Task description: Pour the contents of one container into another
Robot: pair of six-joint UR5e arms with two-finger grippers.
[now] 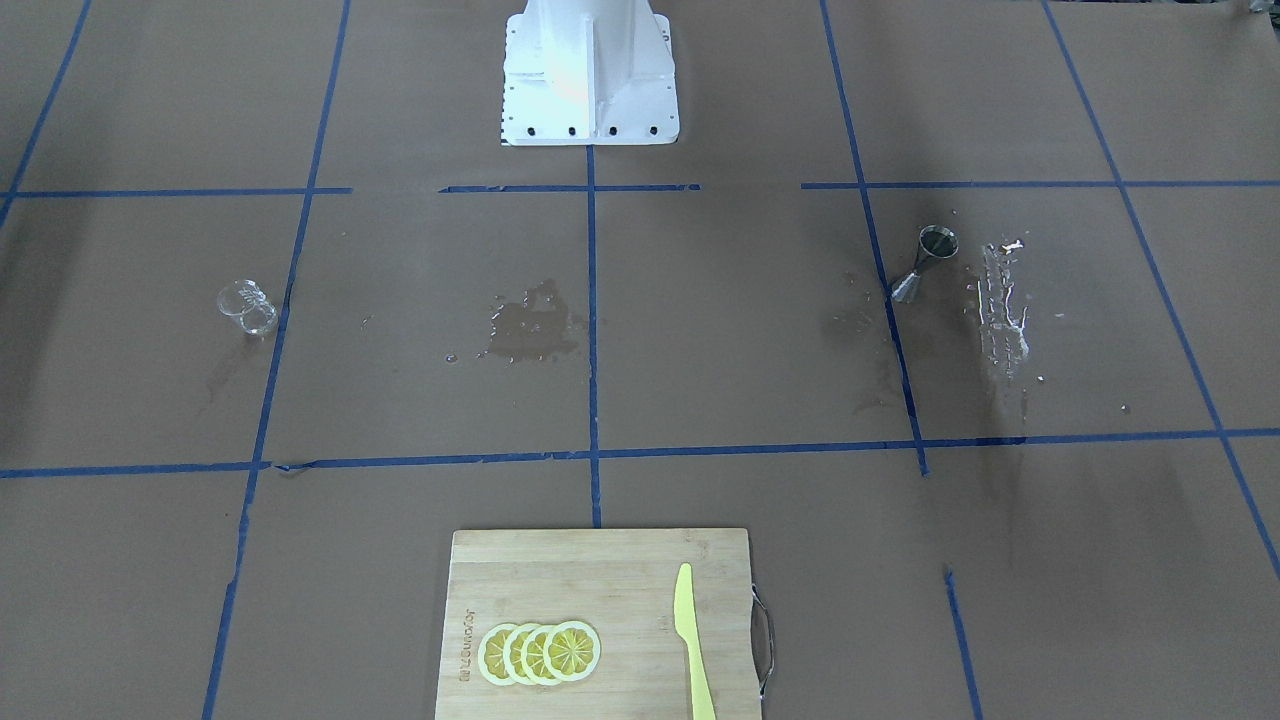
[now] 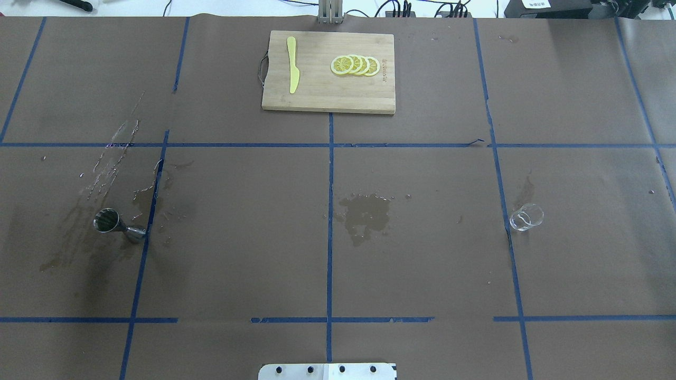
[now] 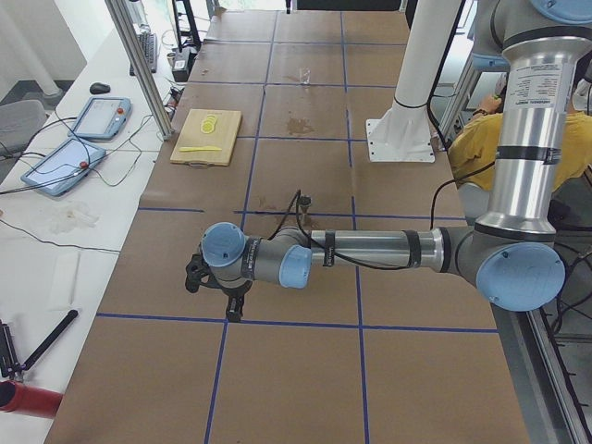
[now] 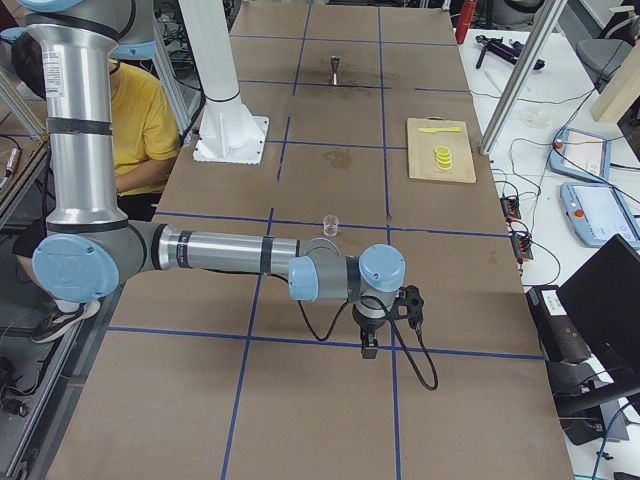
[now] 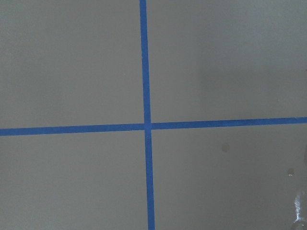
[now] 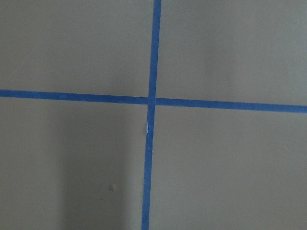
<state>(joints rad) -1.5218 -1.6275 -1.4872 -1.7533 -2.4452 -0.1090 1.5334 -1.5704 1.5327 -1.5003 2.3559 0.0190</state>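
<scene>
Because the glass stands on the robot's right half of the table and the jigger on its left half, you are looking at a split job: each arm has one of the task's things on its own side, and the two vessels are well apart, with a wet stain between them.

The glass sits upright just right of a blue tape line; the jigger also stands upright, just left of another tape line, among splashes. In the right side view the right gripper hangs over the near end of the table, and the glass lies beyond it, further along the table toward the middle. In the left side view the left gripper hangs likewise at its own end, with the jigger beyond it.

Both grippers show only in the side views, and their fingers are apart; neither holds anything. The wrist cameras see only bare paper and tape crossings.

My reading: the right arm is the nearer one for the glass, and it must carry it across to the jigger. The cutting board lies off the path.
</scene>
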